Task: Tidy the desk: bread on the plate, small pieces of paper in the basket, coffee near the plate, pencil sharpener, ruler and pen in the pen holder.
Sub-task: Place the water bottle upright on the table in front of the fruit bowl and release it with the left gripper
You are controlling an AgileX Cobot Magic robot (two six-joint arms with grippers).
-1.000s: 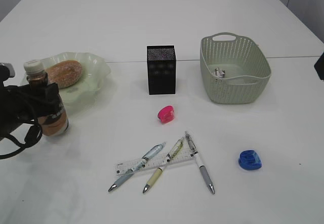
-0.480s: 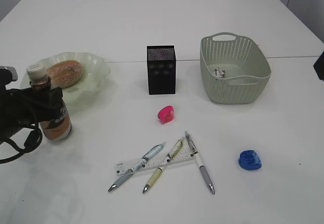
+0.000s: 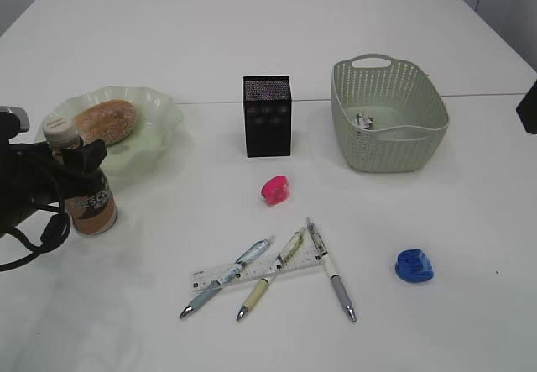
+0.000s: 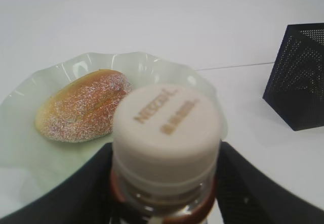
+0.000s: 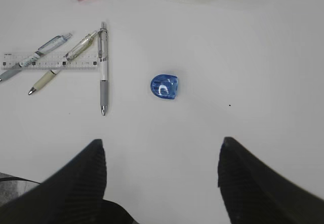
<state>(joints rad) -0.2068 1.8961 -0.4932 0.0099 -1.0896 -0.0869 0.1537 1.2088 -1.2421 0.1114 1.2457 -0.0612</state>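
The coffee (image 3: 88, 200) stands upright on the desk (image 3: 252, 44), just in front of the plate (image 3: 159, 112), which holds the bread (image 3: 105, 122). My left gripper (image 3: 84, 166) is opening round the bottle; in the left wrist view its fingers (image 4: 91, 183) are at both sides below the white cap of the coffee (image 4: 167, 128), with no gap showing. My right gripper (image 5: 162, 153) hangs open over bare desk, near the blue pencil sharpener (image 5: 164, 86). A pink sharpener (image 3: 274, 190), the ruler (image 3: 210, 275) and three pens (image 3: 331, 269) lie mid-desk. The pen holder (image 3: 267, 116) stands behind them.
The basket (image 3: 390, 149) sits at the back right with a small piece of paper (image 3: 363, 121) inside. Two pens lie across the ruler (image 5: 50, 61). The pen holder (image 4: 298, 77) stands right of the plate (image 4: 126, 59).
The coffee has come down from a tilted, lifted pose and now stands upright on the desk before the plate, with the left gripper still around it. The right arm has not moved.
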